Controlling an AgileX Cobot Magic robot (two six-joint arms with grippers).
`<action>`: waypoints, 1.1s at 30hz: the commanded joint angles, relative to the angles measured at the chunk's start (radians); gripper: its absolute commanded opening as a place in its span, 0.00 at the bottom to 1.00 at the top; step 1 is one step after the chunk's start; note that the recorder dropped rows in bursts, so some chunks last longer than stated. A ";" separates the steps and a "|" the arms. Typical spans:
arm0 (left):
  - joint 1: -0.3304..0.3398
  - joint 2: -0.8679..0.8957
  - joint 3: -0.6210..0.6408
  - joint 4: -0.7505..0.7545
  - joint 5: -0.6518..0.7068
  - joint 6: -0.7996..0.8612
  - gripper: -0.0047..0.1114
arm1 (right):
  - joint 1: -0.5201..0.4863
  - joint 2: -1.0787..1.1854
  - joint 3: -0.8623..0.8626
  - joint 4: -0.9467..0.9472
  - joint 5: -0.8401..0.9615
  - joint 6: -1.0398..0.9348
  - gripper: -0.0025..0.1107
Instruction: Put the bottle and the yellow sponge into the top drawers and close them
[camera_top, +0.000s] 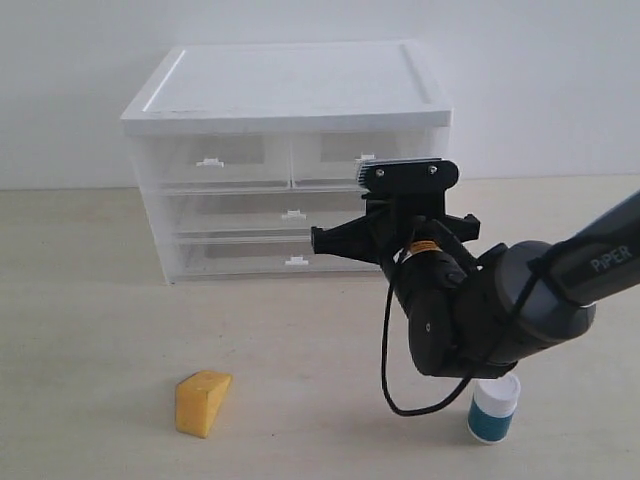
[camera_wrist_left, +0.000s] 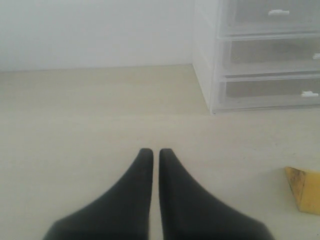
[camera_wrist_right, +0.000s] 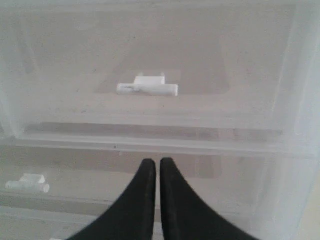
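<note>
Right gripper (camera_wrist_right: 157, 164): black fingers pressed together, nothing between them; I see it held just in front of the cabinet (camera_top: 290, 85), tips aimed at the seam under the right top drawer (camera_top: 365, 160), below that drawer's white clip handle (camera_wrist_right: 148, 88); I cannot tell whether the tips touch the plastic.

Left gripper (camera_wrist_left: 155, 152): fingers closed tip to tip, holding nothing; hangs over the bare table (camera_top: 90, 300), apart from the cabinet; I do not see it in the exterior view.

Bottle (camera_top: 494, 405): teal body, white cap; upright on the table at the front right, its top partly covered by the right arm (camera_top: 500, 310); clear of both grippers.

Yellow sponge (camera_top: 203, 402): wedge-shaped; lies on the table at the front left, well apart from the bottle and the cabinet; it shows at the edge of the left wrist view.

Left top drawer (camera_top: 212, 160): clear plastic, pushed in, front flush with the right top drawer beside it.

Full-width drawers (camera_top: 240, 212): two, clear, stacked under the top pair; both pushed in.
</note>
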 joint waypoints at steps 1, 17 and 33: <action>0.002 -0.003 0.004 -0.007 -0.005 0.004 0.08 | 0.010 -0.051 0.038 -0.013 -0.006 -0.008 0.02; 0.002 -0.003 0.004 -0.007 -0.005 0.004 0.08 | 0.020 -0.073 0.044 -0.038 -0.079 0.158 0.61; 0.002 -0.003 0.004 -0.007 -0.005 0.004 0.08 | 0.020 -0.070 -0.044 0.001 -0.044 0.053 0.48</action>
